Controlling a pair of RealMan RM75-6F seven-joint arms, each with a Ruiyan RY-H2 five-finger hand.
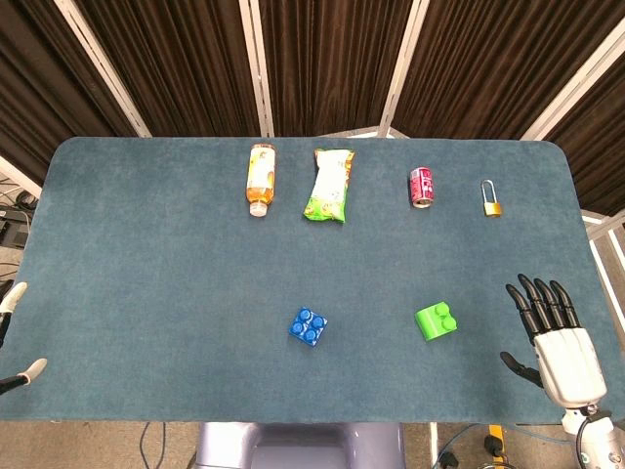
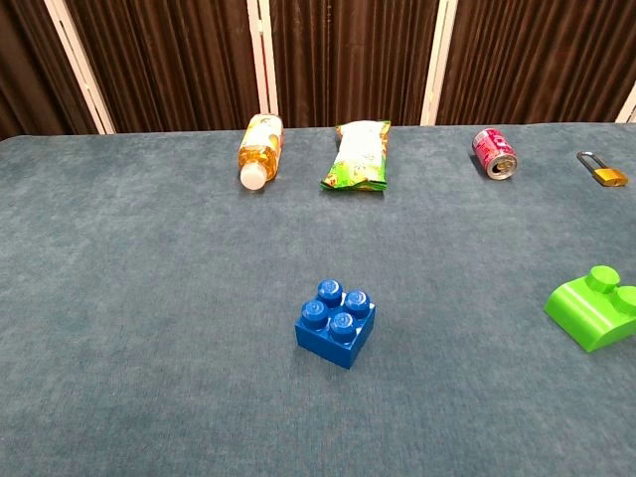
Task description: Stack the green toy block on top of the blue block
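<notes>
A green toy block (image 1: 437, 320) with two studs lies on the blue table cloth, right of centre; the chest view shows the green block (image 2: 594, 307) at its right edge. A blue block (image 1: 309, 326) with four studs sits near the middle front, also central as the blue block (image 2: 336, 323) in the chest view. My right hand (image 1: 553, 337) hovers at the table's right front, fingers spread and empty, a short way right of the green block. Of my left hand (image 1: 12, 332) only fingertips show at the far left edge, holding nothing visible.
Along the far side lie an orange drink bottle (image 1: 259, 179), a green snack bag (image 1: 329, 185), a red can (image 1: 421, 187) and a brass padlock (image 1: 491, 199). Dark curtains hang behind the table.
</notes>
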